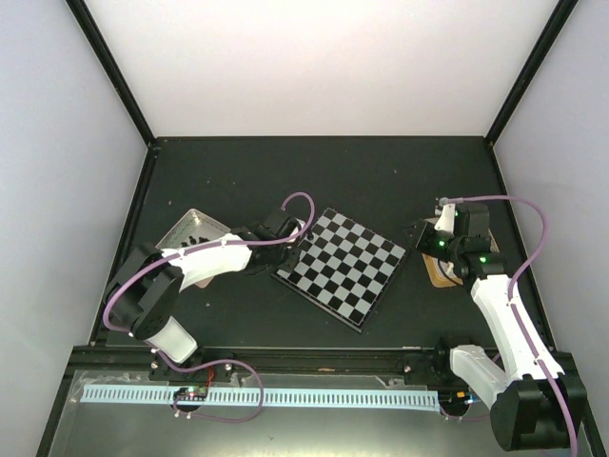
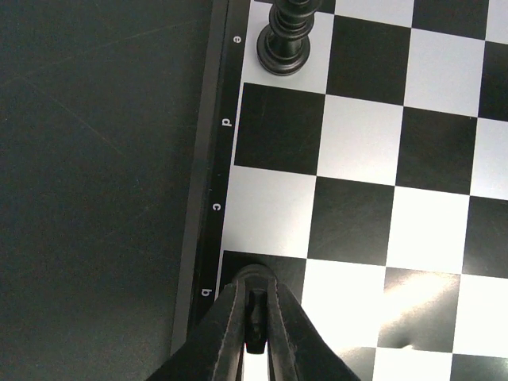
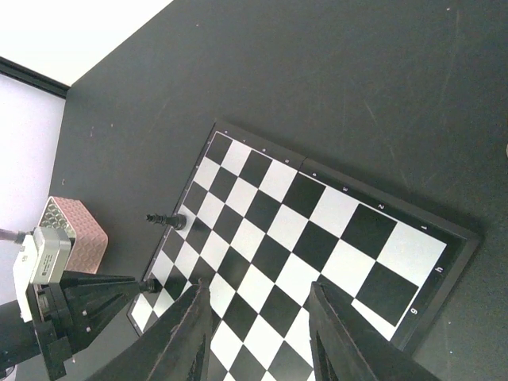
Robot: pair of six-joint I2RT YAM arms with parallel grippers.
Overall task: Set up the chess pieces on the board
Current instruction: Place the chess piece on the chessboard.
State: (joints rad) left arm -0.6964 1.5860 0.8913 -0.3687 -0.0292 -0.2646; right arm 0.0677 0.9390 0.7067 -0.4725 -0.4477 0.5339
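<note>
The board [image 1: 347, 271] lies tilted in the middle of the dark table. A black chess piece [image 2: 287, 36] stands on the pale edge square by the letter e. My left gripper [image 2: 255, 279] is at the board's left edge [image 1: 288, 249], shut on a second small black chess piece [image 2: 255, 321] over the dark square by the letter b. In the right wrist view the same two pieces show, one standing [image 3: 167, 221] and one held [image 3: 148, 285]. My right gripper [image 3: 258, 317] hangs open off to the right of the board, with nothing between its fingers.
A metal tin [image 1: 195, 229] with small pieces sits left of the board, behind the left arm. Another tin [image 1: 443, 271] lies partly under the right arm. A pinkish box [image 3: 77, 232] shows beyond the left gripper. Black frame rails edge the table.
</note>
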